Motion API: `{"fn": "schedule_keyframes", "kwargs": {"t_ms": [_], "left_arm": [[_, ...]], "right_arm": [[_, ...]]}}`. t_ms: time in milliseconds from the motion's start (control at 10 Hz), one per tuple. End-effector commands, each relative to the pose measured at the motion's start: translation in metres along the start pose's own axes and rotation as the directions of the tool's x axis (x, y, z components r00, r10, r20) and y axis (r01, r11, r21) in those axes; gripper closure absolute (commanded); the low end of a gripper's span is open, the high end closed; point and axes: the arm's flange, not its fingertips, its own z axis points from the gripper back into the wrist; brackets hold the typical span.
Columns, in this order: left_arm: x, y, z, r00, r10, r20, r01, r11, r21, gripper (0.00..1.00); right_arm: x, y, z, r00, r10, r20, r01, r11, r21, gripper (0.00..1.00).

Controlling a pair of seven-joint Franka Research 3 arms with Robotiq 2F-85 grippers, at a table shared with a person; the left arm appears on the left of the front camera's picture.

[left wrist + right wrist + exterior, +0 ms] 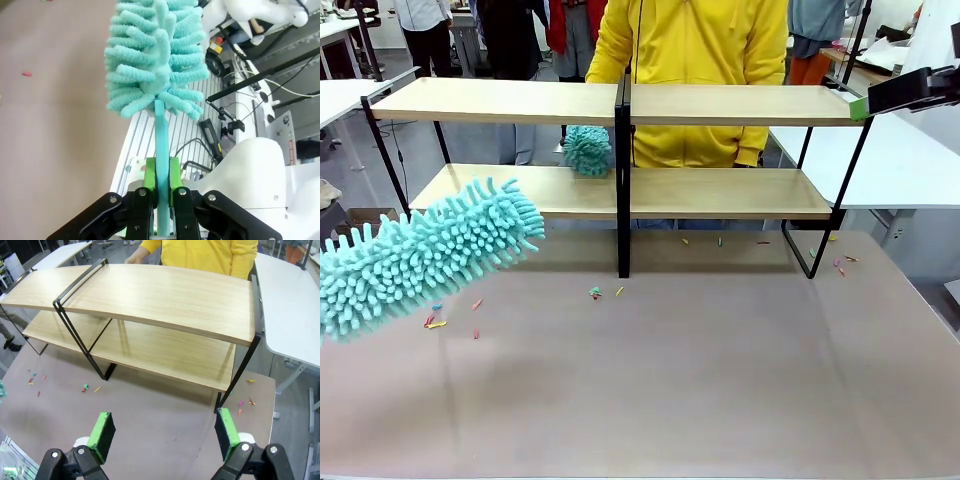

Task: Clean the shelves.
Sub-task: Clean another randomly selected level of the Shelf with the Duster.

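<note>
Left gripper (161, 176): jaws clamped on flat plastic handle of fluffy teal duster (155, 55). Right gripper (165, 432): jaws wide apart (green pads), facing light-wood shelves (165, 300).

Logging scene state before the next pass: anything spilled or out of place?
Yes. Small coloured scraps lie scattered on the brown table in front of the shelves: a cluster at the left, a few near the centre post, more at the right end. Both boards look free of scraps.
</note>
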Motion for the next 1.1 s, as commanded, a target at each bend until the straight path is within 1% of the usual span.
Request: {"fn": "schedule_keyframes", "kwargs": {"t_ms": [0, 100, 200, 300, 400, 500, 600, 700, 800, 900, 1000], "left_arm": [[0.0, 0.001, -0.006, 0.993, -0.078, -0.087, 0.08, 0.997, 0.01, 0.88], [-0.003, 0.002, 0.002, 0.992, -0.106, -0.063, 0.102, 0.993, -0.065, 0.88], [-0.005, 0.003, 0.018, 0.989, -0.141, 0.034, 0.145, 0.968, -0.205, 0.88], [-0.012, 0.007, 0.045, 0.964, -0.174, 0.202, 0.237, 0.906, -0.351, 0.88], [-0.016, 0.012, 0.064, 0.938, -0.158, 0.307, 0.282, 0.865, -0.416, 0.88], [-0.014, 0.016, 0.085, 0.924, -0.101, 0.369, 0.249, 0.891, -0.379, 0.88], [-0.005, 0.019, 0.113, 0.914, -0.064, 0.402, 0.213, 0.917, -0.337, 0.88], [0.005, 0.018, 0.137, 0.914, -0.028, 0.405, 0.149, 0.951, -0.271, 0.88], [0.016, 0.018, 0.165, 0.921, -0.018, 0.389, 0.103, 0.975, -0.199, 0.88], [0.025, 0.024, 0.19, 0.922, 0.058, 0.384, -0.01, 0.992, -0.126, 0.88], [0.035, 0.044, 0.192, 0.91, 0.213, 0.357, -0.178, 0.975, -0.129, 0.88]], "right_arm": [[0.0, -0.002, -0.001, 1.0, 0.006, 0.0, -0.006, 1.0, 0.006, 0.0], [0.0, -0.002, -0.001, 1.0, 0.006, 0.0, -0.006, 1.0, 0.006, 0.0], [0.0, -0.002, -0.001, 1.0, 0.006, 0.0, -0.006, 1.0, 0.006, 0.0], [0.0, -0.002, -0.001, 1.0, 0.006, 0.0, -0.006, 1.0, 0.006, 0.0], [0.0, -0.002, -0.001, 1.0, 0.006, 0.0, -0.006, 1.0, 0.006, 0.0], [0.0, -0.002, -0.001, 1.0, 0.006, 0.0, -0.006, 1.0, 0.006, 0.0], [0.0, -0.002, -0.001, 1.0, 0.006, 0.0, -0.006, 1.0, 0.006, 0.0], [0.0, -0.002, -0.001, 1.0, 0.006, 0.0, -0.006, 1.0, 0.006, 0.0], [0.0, -0.002, -0.001, 1.0, 0.006, 0.0, -0.006, 1.0, 0.006, 0.0], [0.0, -0.002, -0.001, 1.0, 0.006, 0.0, -0.006, 1.0, 0.006, 0.0], [0.0, -0.002, -0.001, 1.0, 0.006, 0.0, -0.006, 1.0, 0.006, 0.0]]}}
